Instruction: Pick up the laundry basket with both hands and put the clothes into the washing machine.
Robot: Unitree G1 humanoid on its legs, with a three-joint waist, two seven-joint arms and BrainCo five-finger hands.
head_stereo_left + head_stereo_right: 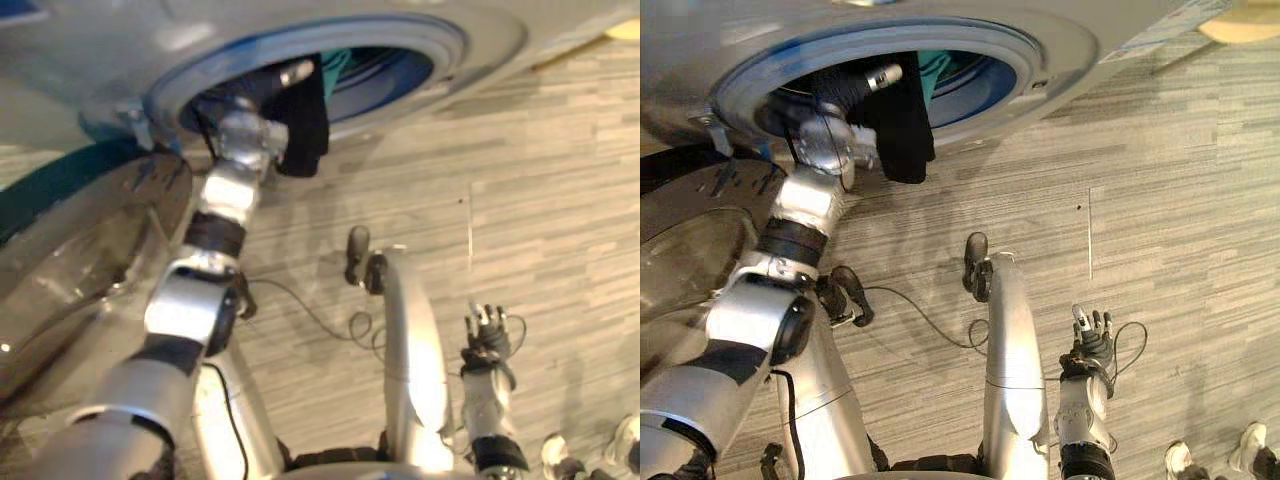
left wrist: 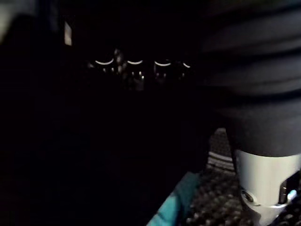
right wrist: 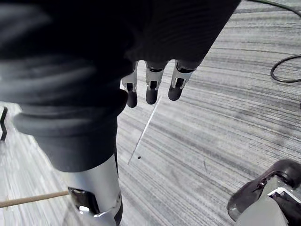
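Black cloth: limp dark garment, draped over the lower lip of the round opening, half in the drum, half hanging down the front.
Teal cloth: bright blue-green fabric, inside the opening, just behind the black cloth.
Washing machine: silver front-loader with a blue-grey ring round the opening; drum dark inside.
Left hand: reached in through the opening at its left part, dark ribbed cover inside the ring, one silver finger showing at the black cloth's upper edge, touching it.
Left hand's grasp: none; remaining fingers spread in the dark drum, no hold on either cloth.
Door: round, glass-domed, swung wide, left of the opening and below it.
Right hand: well below and right of the opening, well above the floor, fingers straight and slack, nothing in them.
Floor: grey striped planks below the opening.
Shoes: a person's pale pair, far from the opening, near the right hand.
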